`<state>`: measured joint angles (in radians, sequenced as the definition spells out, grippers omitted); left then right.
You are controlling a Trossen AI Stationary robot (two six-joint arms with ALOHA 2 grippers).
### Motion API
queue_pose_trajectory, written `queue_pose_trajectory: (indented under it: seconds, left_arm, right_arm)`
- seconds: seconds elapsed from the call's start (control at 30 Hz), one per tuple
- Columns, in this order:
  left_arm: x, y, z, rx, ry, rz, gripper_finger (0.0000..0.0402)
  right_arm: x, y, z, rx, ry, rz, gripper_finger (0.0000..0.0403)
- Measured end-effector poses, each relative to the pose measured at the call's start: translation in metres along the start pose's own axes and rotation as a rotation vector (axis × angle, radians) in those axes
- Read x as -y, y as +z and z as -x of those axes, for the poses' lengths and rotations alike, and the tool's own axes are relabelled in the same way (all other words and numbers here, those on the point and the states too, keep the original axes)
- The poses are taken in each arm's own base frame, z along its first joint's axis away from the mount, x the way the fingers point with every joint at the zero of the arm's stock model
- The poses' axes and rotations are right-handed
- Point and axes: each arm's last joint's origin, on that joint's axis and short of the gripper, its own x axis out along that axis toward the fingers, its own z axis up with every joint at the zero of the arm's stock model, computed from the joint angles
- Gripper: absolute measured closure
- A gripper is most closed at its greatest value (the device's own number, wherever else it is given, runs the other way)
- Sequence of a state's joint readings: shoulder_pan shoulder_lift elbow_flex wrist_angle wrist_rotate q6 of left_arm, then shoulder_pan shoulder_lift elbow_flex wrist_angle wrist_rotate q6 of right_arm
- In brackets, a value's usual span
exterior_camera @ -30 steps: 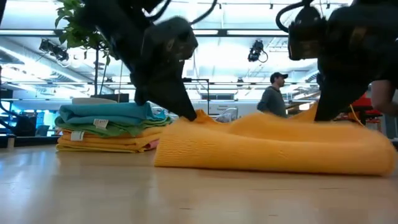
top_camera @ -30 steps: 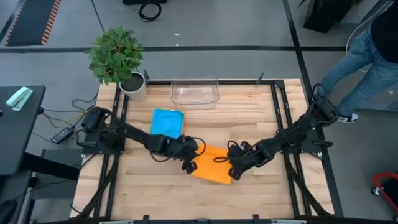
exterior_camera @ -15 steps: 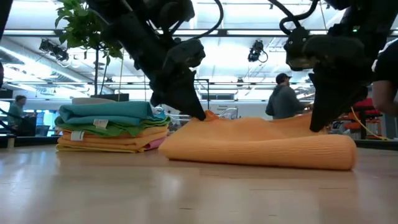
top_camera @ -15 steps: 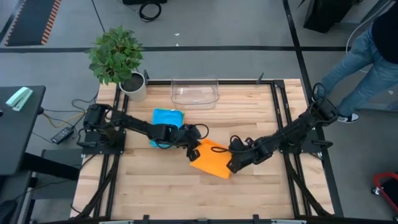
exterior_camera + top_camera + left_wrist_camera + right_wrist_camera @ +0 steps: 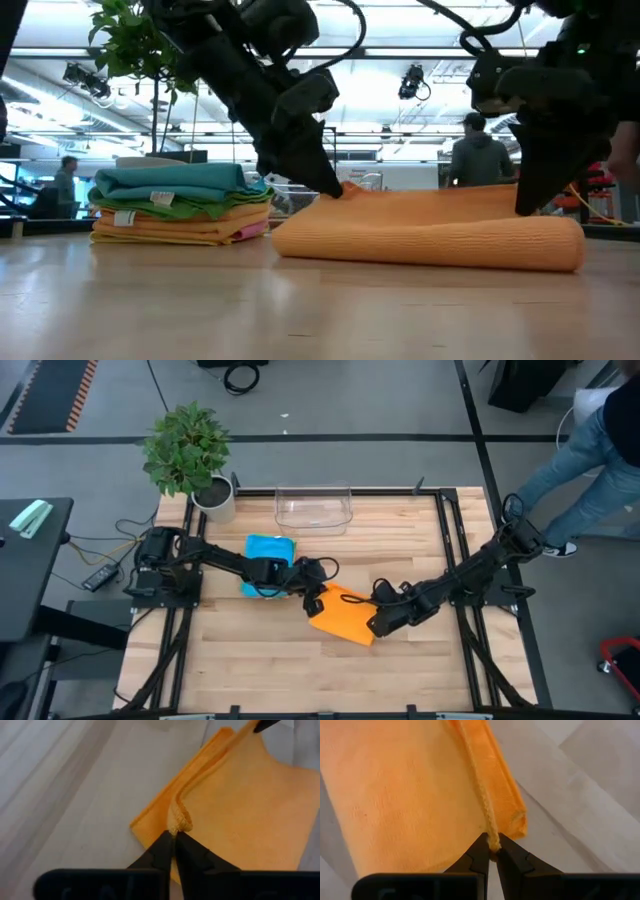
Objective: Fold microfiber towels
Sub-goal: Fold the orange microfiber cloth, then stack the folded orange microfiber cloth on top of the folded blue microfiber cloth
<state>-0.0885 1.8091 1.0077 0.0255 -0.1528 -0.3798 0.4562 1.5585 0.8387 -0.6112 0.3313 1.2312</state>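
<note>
The folded orange towel (image 5: 342, 616) lies mid-table, right of the stack of folded towels (image 5: 175, 205). The left gripper (image 5: 173, 836) and right gripper (image 5: 490, 845) each pinch 1 corner hem, fingers nearly closed.

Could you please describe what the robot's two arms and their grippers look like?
Both arms are dark, nearly black, built of slim jointed segments with black cables looping loosely near the wrists. The left gripper and the right gripper each end in two matte black fingers tapering to narrow pointed tips. In the low view the wrist housings look bulky and rounded. Only faint markings are visible.
</note>
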Motion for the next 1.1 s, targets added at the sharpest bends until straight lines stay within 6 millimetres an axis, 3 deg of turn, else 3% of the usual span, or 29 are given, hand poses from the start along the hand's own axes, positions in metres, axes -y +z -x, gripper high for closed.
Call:
queue_pose_trajectory:
  seconds: [0.3, 0.5, 0.77, 1.0, 1.1]
  left_arm:
    - [-0.001, 0.007, 0.007, 0.031, -0.002, -0.044, 0.0261]
    - [0.008, 0.02, 0.026, 0.1, -0.08, -0.036, 0.0205]
    - [0.044, -0.008, 0.023, -0.008, -0.203, -0.128, 0.0215]
    - [0.049, -0.023, 0.015, -0.074, -0.188, -0.153, 0.0237]
    - [0.05, -0.024, 0.012, -0.078, -0.186, -0.12, 0.0243]
  right_arm:
    - [0.006, 0.001, -0.004, -0.012, -0.028, -0.007, 0.0367]
    - [0.007, 0.0, -0.005, -0.015, -0.031, -0.004, 0.0367]
    - [0.002, 0.004, 0.001, -0.008, -0.01, 0.016, 0.0356]
    - [0.014, 0.013, 0.033, -0.022, -0.004, -0.019, 0.0284]
    - [0.015, 0.025, 0.052, 0.044, 0.114, -0.056, 0.0249]
